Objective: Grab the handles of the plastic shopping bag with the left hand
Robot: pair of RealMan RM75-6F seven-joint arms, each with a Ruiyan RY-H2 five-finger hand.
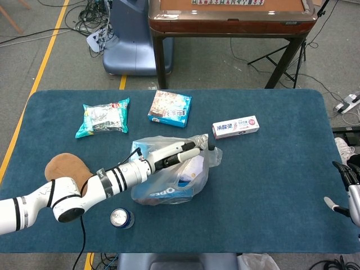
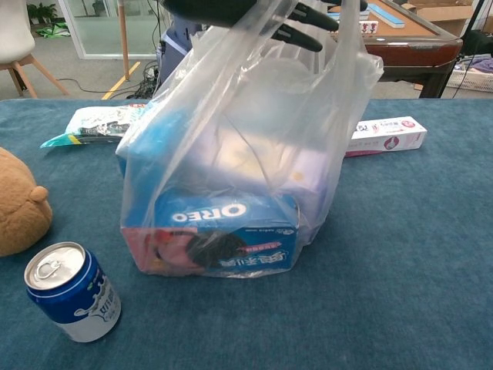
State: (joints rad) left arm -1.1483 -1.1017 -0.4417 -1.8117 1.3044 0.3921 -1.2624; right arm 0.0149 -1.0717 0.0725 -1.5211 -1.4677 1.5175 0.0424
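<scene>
Both handles [image 2: 339, 46] of the plastic shopping bag [image 1: 174, 180] stand mid-tabletop [image 1: 270, 185]; left robot hand [image 1: 183, 153] has fingers threaded at the loops, closure unclear. Curl fully around both loops before lifting. Right robot hand [image 1: 344, 194] idles at the edge, fingers apart.

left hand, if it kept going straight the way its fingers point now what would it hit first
Probably the toothpaste box. The left hand lies over the plastic shopping bag, fingers pointing toward the table's far right. Its height above the table is unclear, so it might pass over the box.
</scene>
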